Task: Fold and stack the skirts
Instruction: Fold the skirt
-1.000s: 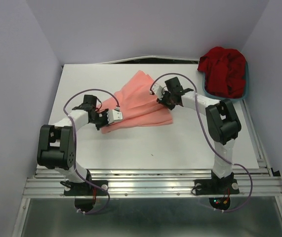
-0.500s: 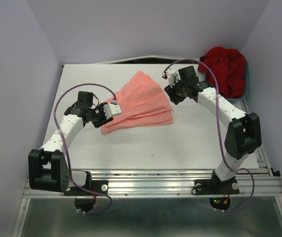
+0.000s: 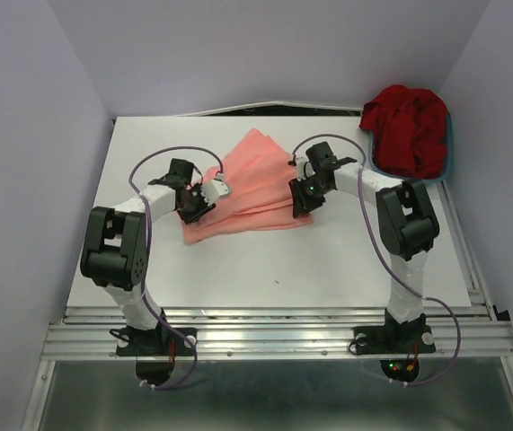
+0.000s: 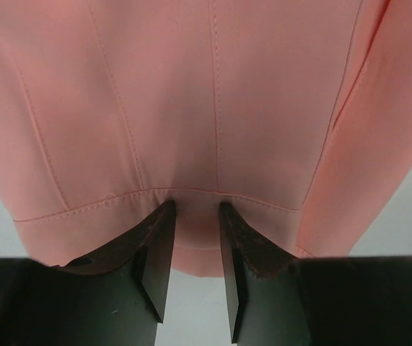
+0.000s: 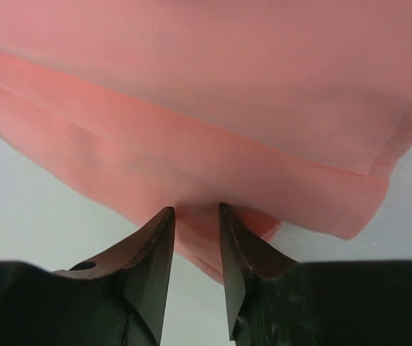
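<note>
The salmon-pink skirt [image 3: 256, 184] lies folded on the white table [image 3: 328, 251], fanned out towards the near side. My left gripper [image 3: 204, 199] is down at its left end. In the left wrist view the left gripper [image 4: 196, 209] is open, its tips straddling the stitched hem of the pink skirt [image 4: 213, 108]. My right gripper [image 3: 299, 199] is at the skirt's right edge. In the right wrist view the right gripper [image 5: 195, 213] is also open, with the layered edge of the pink skirt [image 5: 213, 86] between its tips. The deep red skirt [image 3: 411, 126] sits bunched at the back right.
The red skirt fills a teal basin [image 3: 450, 153] at the table's back right corner. Purple walls close in the table on three sides. Bare table surface lies in front of the pink skirt, and a metal rail [image 3: 274, 337] runs along the near edge.
Both grippers went from shut to open. The left one stayed over the skirt's left end. The right arm swung up and back, then came down onto the skirt's right edge.
</note>
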